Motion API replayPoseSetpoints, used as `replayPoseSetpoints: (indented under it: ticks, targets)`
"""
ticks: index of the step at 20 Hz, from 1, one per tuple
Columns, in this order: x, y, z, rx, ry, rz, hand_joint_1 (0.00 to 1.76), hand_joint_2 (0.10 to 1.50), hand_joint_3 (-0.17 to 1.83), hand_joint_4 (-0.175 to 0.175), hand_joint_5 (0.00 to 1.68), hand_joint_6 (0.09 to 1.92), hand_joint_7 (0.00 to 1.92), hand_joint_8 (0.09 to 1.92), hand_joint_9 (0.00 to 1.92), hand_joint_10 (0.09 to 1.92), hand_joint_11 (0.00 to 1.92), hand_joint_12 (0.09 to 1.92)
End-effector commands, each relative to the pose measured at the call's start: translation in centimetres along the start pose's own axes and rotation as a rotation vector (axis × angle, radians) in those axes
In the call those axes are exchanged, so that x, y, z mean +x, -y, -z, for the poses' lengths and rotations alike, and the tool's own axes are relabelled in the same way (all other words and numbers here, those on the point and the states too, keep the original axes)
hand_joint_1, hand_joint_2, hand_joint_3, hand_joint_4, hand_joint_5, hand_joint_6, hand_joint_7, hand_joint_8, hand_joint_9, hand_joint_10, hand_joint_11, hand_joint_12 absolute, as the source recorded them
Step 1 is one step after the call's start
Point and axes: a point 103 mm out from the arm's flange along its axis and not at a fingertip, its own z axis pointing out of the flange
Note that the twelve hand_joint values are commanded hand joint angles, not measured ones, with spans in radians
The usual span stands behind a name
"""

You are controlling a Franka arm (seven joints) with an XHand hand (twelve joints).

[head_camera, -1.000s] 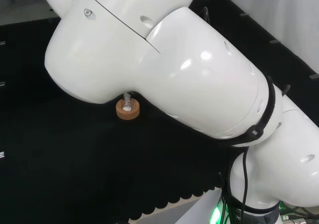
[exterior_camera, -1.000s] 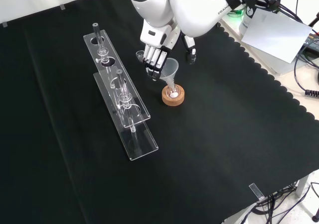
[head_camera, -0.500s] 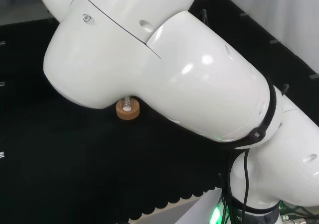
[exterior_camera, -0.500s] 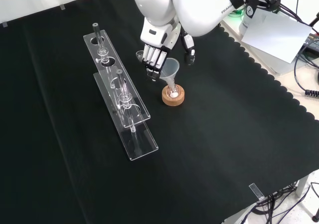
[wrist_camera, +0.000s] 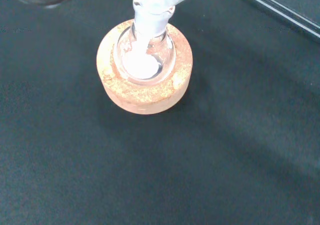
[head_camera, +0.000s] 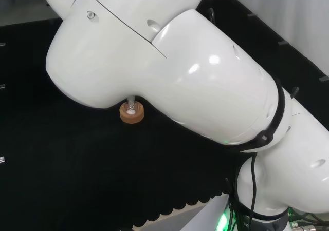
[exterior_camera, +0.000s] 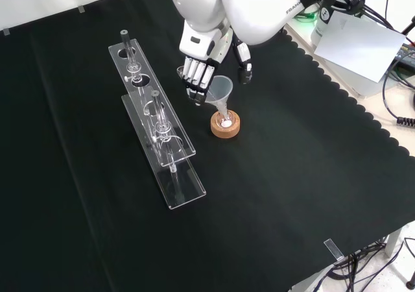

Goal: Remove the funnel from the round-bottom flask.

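Black cloth (exterior_camera: 292,194) covers the whole bench, its scalloped edge running down the right of the front view. Item one: cork ring stand (exterior_camera: 225,124), near the cloth's middle in the front view, seen also in the head view (head_camera: 131,113) just under my big white arm link (head_camera: 169,66). Item two: round-bottom flask (wrist_camera: 144,55), small and clear, seated upright in the ring, with a patch of white material in its bulb (plain in the wrist view). Item three: funnel (exterior_camera: 221,89), clear, its stem down in the flask's neck and its cone tilted toward 11 o'clock of the ring in the front view; not yet removed. Item four: my hand (exterior_camera: 196,74), entering from 12 o'clock in the front view, fingers (exterior_camera: 194,87) pointing down and only slightly bent, close together at the funnel cone's left side, at 10 to 11 o'clock of the ring; the thumb (exterior_camera: 244,68) hangs apart on the cone's other side, at about 1 o'clock. Whether any finger touches the funnel rim I cannot tell; nothing is pinched or wrapped, so I record the hand as relaxed and holding nothing. Item five: two clear racks (exterior_camera: 159,133), long and narrow, at 9 o'clock of the ring, with clear tubes (exterior_camera: 128,48) standing in them.
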Motion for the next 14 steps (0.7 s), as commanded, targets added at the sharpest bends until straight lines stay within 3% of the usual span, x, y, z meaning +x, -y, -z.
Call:
replayPoseSetpoints:
  ticks: [1,6,9,12,14]
  targets:
    - [-0.41,-0.81,-0.66,0.054,-0.019,0.003,0.67,0.62,0.42,-0.035,0.12,0.09,0.0,0.6,0.23,0.8,0.51,1.35]
    - [-0.68,-1.14,-1.31,0.076,-0.019,0.005,0.67,0.62,0.42,-0.035,0.12,0.09,0.0,0.6,0.26,0.81,0.51,1.36]
    - [-0.65,-1.11,-1.36,0.068,-0.01,0.006,0.67,0.62,0.43,-0.039,0.15,0.09,0.01,0.65,0.4,0.75,0.54,1.34]
    - [-0.44,-0.99,-1.14,0.04,0.016,0.007,0.67,0.62,0.45,-0.041,0.24,0.09,0.12,0.67,0.59,0.64,0.59,1.31]
    - [-0.28,-0.88,-0.95,0.017,0.034,0.004,0.69,0.62,0.47,-0.035,0.38,0.09,0.3,0.66,0.73,0.57,0.62,1.28]
